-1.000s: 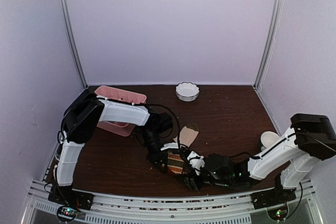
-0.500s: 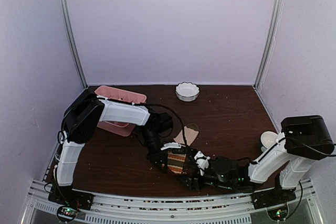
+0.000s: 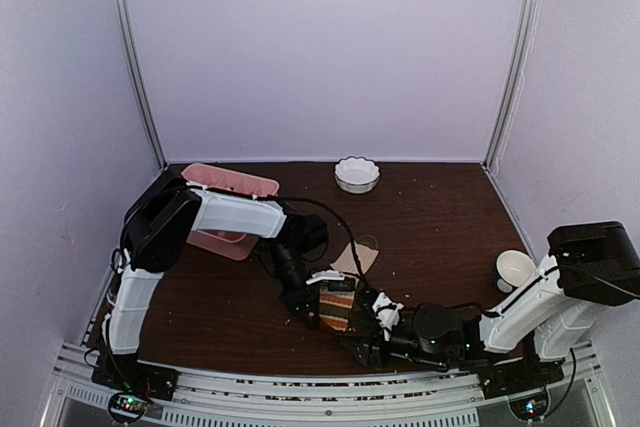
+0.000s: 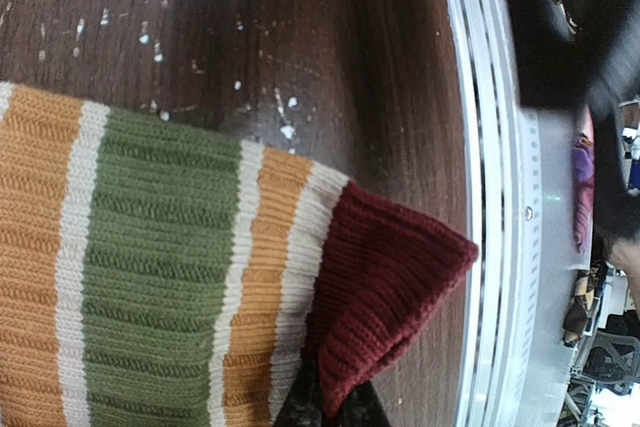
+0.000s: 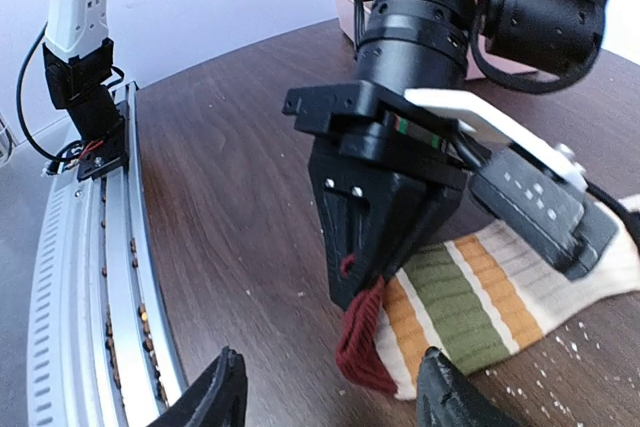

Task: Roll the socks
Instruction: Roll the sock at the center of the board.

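Striped sock [image 3: 337, 305] lies on the dark wooden table [image 3: 440, 217] close to the near edge. Its beige foot runs back toward the middle and ends in a dark toe. From above, my left gripper [image 3: 312, 315] sits at the sock's left side. My right gripper [image 3: 360, 348] is low, just beside the cuff end, with the metal rail [image 3: 300, 387] right behind it, so there is little room on that side. Brown wood stretches back beyond the sock to a pink tray [image 3: 235, 185] at back left and a white scalloped bowl [image 3: 357, 174] at back centre. A white cup [image 3: 514, 267] stands at the right edge. All three are well apart from the sock.

On my left wrist view, ribbed knit fills the lower left in bands of orange, cream and green, then a dark red cuff corner pointing toward the rail. My left fingertips [image 4: 296, 409] are clamped on that red corner at the bottom of the view. The wood is flecked with white specks, and the grooved aluminium rail runs just past the cuff tip.

On my right wrist view, the left gripper is a black wedge pinching the red cuff into a bunched tuft drawn up off the wood, while the stripes lie flat to its right. My right fingers [image 5: 222, 395] stand apart with nothing between them, just short of the cuff. Bare wood separates the sock from the rail curving along the left.
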Available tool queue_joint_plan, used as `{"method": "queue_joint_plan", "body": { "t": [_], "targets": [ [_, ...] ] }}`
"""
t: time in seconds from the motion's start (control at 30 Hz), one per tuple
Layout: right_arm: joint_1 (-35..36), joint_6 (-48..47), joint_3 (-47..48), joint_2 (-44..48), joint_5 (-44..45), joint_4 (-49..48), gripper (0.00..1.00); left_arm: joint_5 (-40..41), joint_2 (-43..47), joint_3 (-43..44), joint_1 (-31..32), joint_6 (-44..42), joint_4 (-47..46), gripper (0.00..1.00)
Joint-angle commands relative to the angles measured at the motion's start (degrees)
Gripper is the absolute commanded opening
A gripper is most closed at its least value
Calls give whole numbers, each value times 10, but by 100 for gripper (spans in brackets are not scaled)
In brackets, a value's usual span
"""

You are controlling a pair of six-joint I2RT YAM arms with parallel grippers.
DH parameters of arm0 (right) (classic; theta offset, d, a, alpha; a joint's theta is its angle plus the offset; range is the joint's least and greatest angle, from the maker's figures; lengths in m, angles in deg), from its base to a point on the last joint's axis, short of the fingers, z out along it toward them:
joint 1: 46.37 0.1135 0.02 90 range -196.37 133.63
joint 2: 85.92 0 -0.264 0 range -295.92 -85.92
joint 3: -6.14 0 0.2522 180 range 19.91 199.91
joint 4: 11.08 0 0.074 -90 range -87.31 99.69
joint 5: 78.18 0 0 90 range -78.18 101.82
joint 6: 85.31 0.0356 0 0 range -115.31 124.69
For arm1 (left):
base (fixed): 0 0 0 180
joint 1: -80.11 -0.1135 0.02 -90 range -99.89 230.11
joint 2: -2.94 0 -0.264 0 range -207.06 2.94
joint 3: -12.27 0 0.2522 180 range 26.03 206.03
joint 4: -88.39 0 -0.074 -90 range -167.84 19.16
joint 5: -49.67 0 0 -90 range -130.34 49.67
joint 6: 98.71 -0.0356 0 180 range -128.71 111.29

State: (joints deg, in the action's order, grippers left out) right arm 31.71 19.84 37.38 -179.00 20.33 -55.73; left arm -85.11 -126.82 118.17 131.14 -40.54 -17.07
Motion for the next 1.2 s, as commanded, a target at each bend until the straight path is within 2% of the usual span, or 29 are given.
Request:
{"method": "queue_joint_plan", "body": {
  "t": [0.0, 0.13, 0.3, 0.73, 0.8, 0.93, 1.0, 1.17],
  "targets": [
    [4, -48, 46, -34, 19, 21, 56, -12, -14, 14, -5, -8, 15, 7],
    [2, -61, 84, -65, 19, 53, 48, -9, -13, 13, -4, -7, 14, 7],
    [-3, -66, 98, -84, 24, 67, 44, -8, -12, 12, -5, -11, 15, 7],
    [-6, -41, 120, -115, 26, 88, 5, -4, -6, 11, -5, -20, 17, 13],
    [-10, -24, 116, -114, 31, 90, 0, -2, -3, 8, -5, -25, 17, 19],
    [-23, 23, 99, -112, 19, 71, 0, 10, 24, -16, -6, -34, -7, 50],
    [-33, 54, 91, -108, -2, 64, 0, 28, 46, -36, -6, -42, -28, 54],
    [-59, 145, 75, -107, -78, 55, 0, 77, 137, -129, -7, -49, -145, 55]
  ]
}}
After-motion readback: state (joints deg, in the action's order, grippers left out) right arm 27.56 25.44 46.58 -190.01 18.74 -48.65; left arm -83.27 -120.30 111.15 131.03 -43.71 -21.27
